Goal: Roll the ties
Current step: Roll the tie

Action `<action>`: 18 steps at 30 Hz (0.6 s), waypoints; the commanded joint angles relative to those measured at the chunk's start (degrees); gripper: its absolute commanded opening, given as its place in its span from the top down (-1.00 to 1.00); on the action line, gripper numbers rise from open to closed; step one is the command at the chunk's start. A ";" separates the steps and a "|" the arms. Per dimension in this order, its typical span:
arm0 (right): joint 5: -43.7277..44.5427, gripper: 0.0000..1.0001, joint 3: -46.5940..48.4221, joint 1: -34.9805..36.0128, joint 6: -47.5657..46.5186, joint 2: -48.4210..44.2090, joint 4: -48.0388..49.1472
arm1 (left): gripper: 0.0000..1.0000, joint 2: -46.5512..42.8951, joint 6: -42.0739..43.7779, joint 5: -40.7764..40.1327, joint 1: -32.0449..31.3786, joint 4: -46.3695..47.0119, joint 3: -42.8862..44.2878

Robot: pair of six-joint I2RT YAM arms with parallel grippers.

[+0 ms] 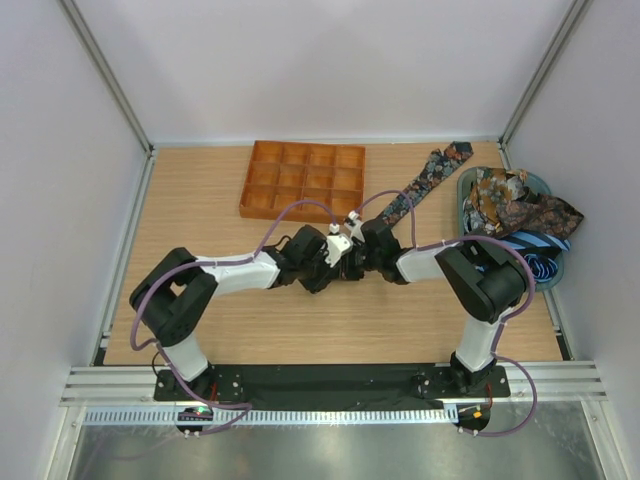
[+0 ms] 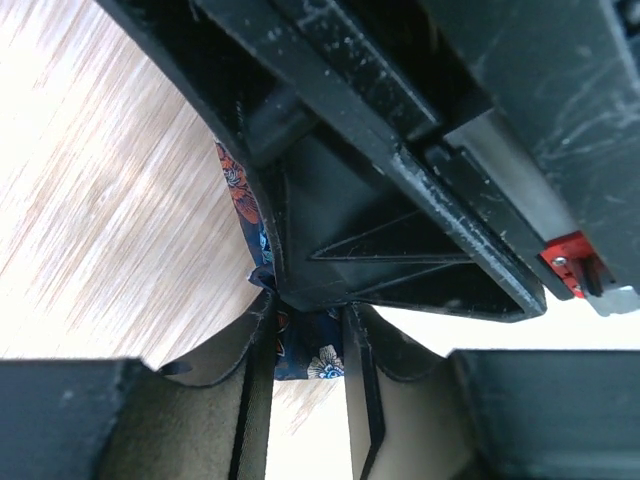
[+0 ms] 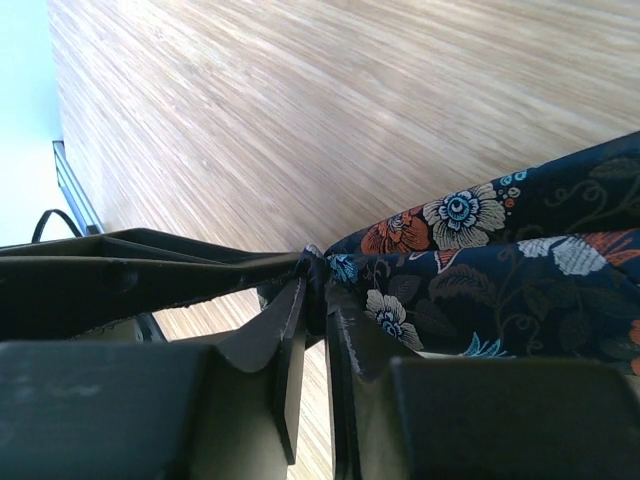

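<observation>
One dark floral tie (image 1: 425, 180) lies diagonally from the back right towards the table's middle, where both grippers meet over its near end. My left gripper (image 1: 335, 255) has that end of the tie (image 2: 318, 360) between its fingers, and the fabric fills the gap from pad to pad. The black body of the right gripper (image 2: 420, 150) crowds in just above it. In the right wrist view my right gripper (image 3: 315, 275) is pinched on a bunched fold of the tie (image 3: 480, 270), its fingers almost touching. More ties (image 1: 520, 205) are piled at the right, a blue striped one (image 1: 535, 250) among them.
The pile of ties sits in a teal basket (image 1: 462, 200) at the right edge. An orange gridded tray (image 1: 248, 190) stands at the back centre-left. White walls and metal frame posts enclose the wooden table (image 1: 200, 200).
</observation>
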 commanded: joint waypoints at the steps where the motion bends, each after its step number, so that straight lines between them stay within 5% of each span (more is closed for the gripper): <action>1: 0.33 0.57 -0.29 -0.87 1.20 -3.32 2.08 | 0.45 3.14 -0.66 1.26 -0.85 -3.82 0.72; 11: 3.23 0.20 -0.46 -3.33 1.64 -10.26 -1.78 | 0.49 4.37 -0.84 1.26 -0.76 -5.05 1.78; 18: 12.28 0.20 -8.09 -4.38 -0.90 -20.26 -5.82 | 0.49 5.60 -1.36 0.91 -0.85 -7.51 3.88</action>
